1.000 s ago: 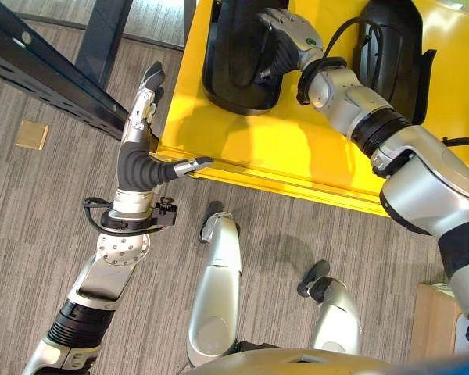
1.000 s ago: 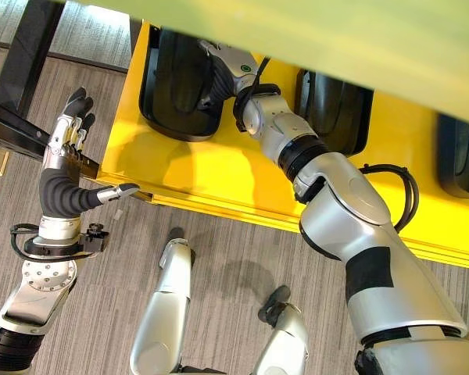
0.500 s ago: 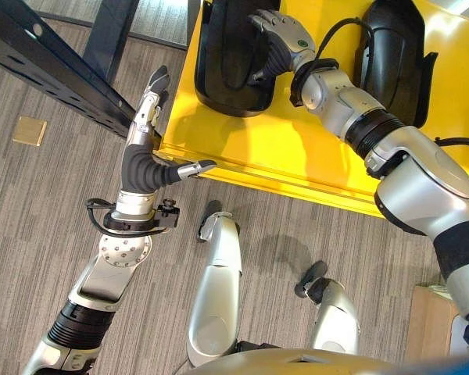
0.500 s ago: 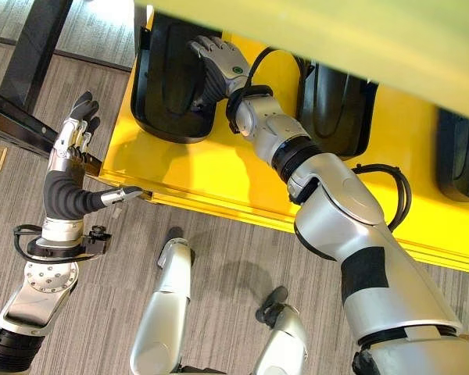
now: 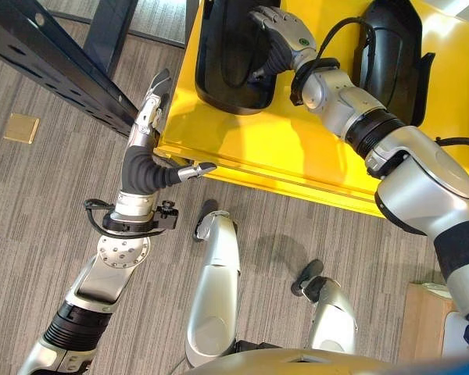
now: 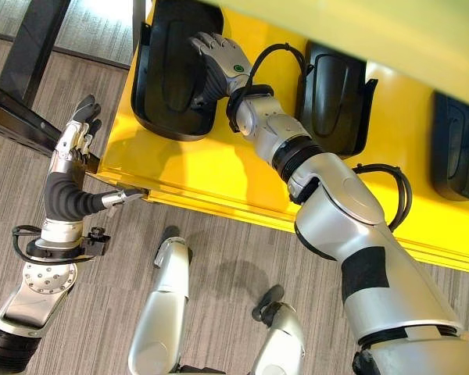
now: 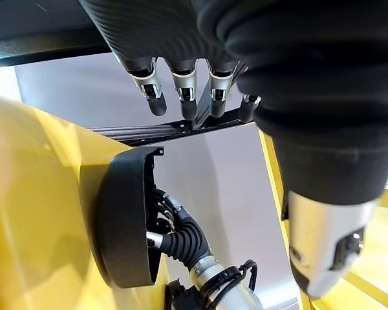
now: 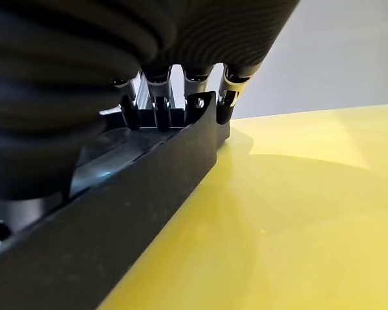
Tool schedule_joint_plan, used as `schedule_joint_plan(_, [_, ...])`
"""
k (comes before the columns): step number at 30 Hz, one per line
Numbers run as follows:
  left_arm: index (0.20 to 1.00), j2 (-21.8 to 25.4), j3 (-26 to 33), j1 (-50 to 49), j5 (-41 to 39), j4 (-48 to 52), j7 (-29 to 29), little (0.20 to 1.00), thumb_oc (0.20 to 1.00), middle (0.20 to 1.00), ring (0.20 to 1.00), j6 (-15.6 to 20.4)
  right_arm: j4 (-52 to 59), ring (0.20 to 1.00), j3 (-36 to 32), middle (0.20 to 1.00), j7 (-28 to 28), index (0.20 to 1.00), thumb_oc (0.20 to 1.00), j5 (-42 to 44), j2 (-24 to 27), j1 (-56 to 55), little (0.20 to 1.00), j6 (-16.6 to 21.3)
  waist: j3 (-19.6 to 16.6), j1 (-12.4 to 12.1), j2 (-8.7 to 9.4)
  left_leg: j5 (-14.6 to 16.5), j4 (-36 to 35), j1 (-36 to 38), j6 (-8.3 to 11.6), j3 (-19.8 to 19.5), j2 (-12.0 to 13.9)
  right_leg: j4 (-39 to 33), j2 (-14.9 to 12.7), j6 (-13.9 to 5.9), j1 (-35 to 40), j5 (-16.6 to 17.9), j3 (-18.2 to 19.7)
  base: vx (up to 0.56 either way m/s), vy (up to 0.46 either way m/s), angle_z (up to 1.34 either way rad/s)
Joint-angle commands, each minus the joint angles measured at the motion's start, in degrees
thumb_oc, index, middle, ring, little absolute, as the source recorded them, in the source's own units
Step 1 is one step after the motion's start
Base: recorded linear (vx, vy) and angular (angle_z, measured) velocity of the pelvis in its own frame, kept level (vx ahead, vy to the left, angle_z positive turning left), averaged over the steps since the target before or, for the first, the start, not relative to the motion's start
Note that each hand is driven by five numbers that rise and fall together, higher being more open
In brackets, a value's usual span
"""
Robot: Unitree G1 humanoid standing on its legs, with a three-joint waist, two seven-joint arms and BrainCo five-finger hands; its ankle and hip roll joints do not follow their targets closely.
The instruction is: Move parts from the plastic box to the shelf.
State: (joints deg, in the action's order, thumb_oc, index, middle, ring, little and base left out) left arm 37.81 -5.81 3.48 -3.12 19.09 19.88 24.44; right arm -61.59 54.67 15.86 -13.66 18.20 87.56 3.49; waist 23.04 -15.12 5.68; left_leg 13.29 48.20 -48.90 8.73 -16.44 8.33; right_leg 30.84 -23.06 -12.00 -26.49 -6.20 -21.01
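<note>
Silver-grey arms, dark ribbed wrist covers, black cable loops, dark-tipped fingers.

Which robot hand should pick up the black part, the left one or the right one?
The right hand, probably. Its fingers are already open over the black part in the yellow box. The left hand is open at the box's outer corner.

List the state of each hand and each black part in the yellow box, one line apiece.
Right hand: reached into the box, fingers open over the nearest black part.
Left hand: open, fingers straight, at the box's corner, holding nothing.
Nearest black part: lying on the yellow box floor.
Second black part: lying untouched.
Third black part: lying untouched.
</note>
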Motion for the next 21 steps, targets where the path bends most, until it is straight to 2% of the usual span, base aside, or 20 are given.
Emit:
schedule_joint_plan(1, [1.000,4.19,11.68,1.01,-3.83,-0.70,6.82,1.000,1.000,1.000,1.000,-0.27,-0.48,1.000,-3.07,1.000,1.44,1.000,1.000,1.24,2.62,6.28,1.000,0.28,2.15,-4.20,1.83,-0.46,-2.36,-0.31,-5.52,4.41,-2.95,7.45,-0.58,1.50,-3.09,-1.35,4.85,0.00,0.000,0.00])
schedule_joint_plan(5, [1.000,4.28,11.70,0.89,-3.86,-0.92,6.79,1.000,1.000,1.000,1.000,-0.41,1.17,1.000,-3.22,1.000,2.06,1.000,1.000,1.31,3.82,7.20,1.000,0.18,1.70,-3.79,1.80,-0.47,-2.41,0.02,-5.48,4.50,-2.89,7.46,-0.63,1.46,-2.78,-1.43,4.98,0.00,0.000,0.00])
schedule_joint_plan(10, [1.000,4.37,12.28,0.26,-3.49,-1.08,7.14,1.000,1.000,1.000,1.000,-0.68,8.29,1.000,-4.63,1.000,3.84,1.000,1.000,2.54,6.43,9.09,1.000,0.43,1.16,-2.95,1.83,-0.40,-2.59,0.66,-5.28,4.83,-2.56,7.58,-0.55,1.57,-2.70,-1.62,5.45,0.00,0.000,0.00])
schedule_joint_plan(21, [1.000,4.98,12.41,0.07,-2.92,-2.05,7.85,1.000,1.000,1.000,1.000,-2.01,23.27,1.000,-12.05,1.000,7.12,1.000,1.000,7.07,8.10,8.64,1.000,1.74,0.37,-1.34,1.47,-0.56,-2.65,1.70,-5.15,5.75,-2.08,8.33,-0.43,2.04,-3.27,-2.16,6.89,-0.01,-0.005,-0.03])
